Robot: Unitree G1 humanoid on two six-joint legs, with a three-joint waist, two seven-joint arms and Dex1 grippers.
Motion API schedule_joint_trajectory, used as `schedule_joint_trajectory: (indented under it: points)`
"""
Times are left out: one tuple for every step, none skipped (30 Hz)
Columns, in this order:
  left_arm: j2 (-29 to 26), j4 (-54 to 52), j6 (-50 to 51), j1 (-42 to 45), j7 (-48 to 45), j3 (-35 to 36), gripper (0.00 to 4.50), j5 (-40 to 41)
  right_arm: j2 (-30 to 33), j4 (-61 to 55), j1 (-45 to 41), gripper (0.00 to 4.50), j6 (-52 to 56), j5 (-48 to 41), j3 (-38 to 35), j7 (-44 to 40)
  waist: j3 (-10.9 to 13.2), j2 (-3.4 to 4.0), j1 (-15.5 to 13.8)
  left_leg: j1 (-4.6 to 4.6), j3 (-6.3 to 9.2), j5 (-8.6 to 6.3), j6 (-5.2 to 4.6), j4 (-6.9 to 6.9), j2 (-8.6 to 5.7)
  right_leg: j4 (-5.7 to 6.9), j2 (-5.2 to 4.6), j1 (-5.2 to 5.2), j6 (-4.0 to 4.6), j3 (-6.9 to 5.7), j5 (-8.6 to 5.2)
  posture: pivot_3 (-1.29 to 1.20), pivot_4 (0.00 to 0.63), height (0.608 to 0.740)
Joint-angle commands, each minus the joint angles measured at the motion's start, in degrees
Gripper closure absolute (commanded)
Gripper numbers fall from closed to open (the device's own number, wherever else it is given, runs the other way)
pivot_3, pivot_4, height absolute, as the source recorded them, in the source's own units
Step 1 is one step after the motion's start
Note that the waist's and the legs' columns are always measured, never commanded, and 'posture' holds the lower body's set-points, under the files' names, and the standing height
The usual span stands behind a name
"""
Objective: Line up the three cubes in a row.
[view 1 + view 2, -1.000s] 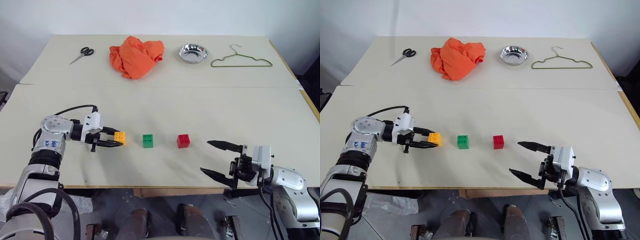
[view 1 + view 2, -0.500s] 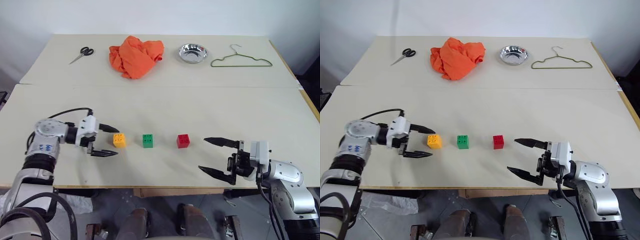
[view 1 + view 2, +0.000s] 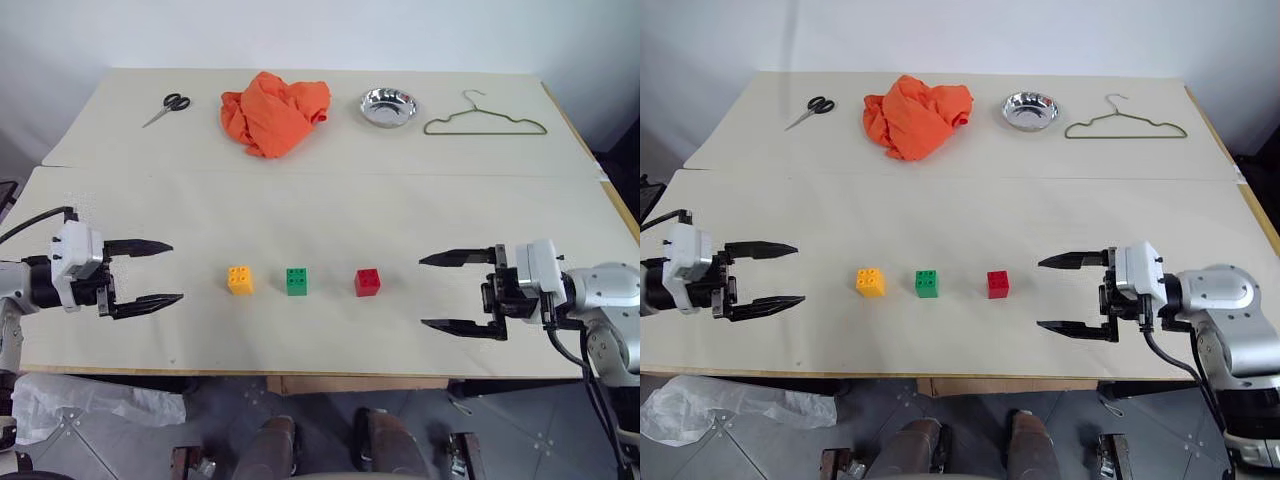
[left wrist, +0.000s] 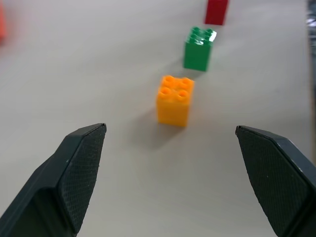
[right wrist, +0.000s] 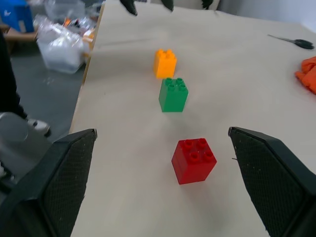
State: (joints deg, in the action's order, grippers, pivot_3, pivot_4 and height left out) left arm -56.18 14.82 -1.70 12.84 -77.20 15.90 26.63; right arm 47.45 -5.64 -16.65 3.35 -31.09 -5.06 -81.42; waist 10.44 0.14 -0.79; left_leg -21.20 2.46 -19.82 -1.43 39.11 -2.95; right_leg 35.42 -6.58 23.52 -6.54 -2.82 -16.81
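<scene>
Three studded cubes stand in a row on the near table: a yellow-orange cube (image 3: 240,280), a green cube (image 3: 296,281) in the middle and a red cube (image 3: 367,282) on the right. Small gaps separate them. My left gripper (image 3: 152,272) hovers open well to the left of the yellow-orange cube, holding nothing. Open and empty too, my right gripper (image 3: 442,291) faces the red cube from the right. The left wrist view looks down the row from the yellow-orange cube (image 4: 174,99), the right wrist view from the red cube (image 5: 193,160).
On the far table lie scissors (image 3: 165,107), a crumpled orange cloth (image 3: 273,110), a steel bowl (image 3: 388,105) and a green wire hanger (image 3: 484,120). A seam (image 3: 320,172) divides the two tables. The near table edge (image 3: 300,372) runs just below the grippers.
My left gripper let go of the yellow-orange cube, opened wide and drew back to the left and up. The right gripper rose a little, staying open. The cubes kept their places.
</scene>
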Motion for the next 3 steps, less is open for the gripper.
schedule_joint_trajectory:
  points:
    - [-0.1, 0.7, -1.2, -2.3, -0.4, 1.8, 0.03, -0.7, -0.1, 2.5, -1.9, 0.00, -1.8, 1.4, 1.0, -2.0, 0.0, 0.00, 0.1, -0.02, -0.02, 0.00, 0.00, -0.01, 0.00, 0.01, 0.00, 0.03, 0.00, 0.00, 0.00, 0.00, 0.150, 0.740]
    - [-0.2, 0.6, -1.5, -3.0, -0.4, 2.1, 0.03, -0.7, -0.4, 3.4, -2.4, 0.00, -2.4, 1.8, 1.3, -2.3, 0.0, 0.00, 0.1, -0.03, -0.01, 0.00, 0.00, -0.01, 0.00, 0.01, 0.01, 0.03, 0.00, -0.01, 0.00, 0.00, 0.150, 0.740]
    - [-0.2, 0.3, -1.7, -3.5, -0.2, 2.1, 0.03, -0.8, -0.6, 4.0, -2.7, 0.00, -2.9, 2.1, 1.5, -2.5, 0.0, 0.00, 0.1, -0.02, -0.02, 0.00, 0.00, -0.01, 0.00, 0.01, 0.01, 0.03, 0.00, 0.00, 0.00, 0.00, 0.150, 0.740]
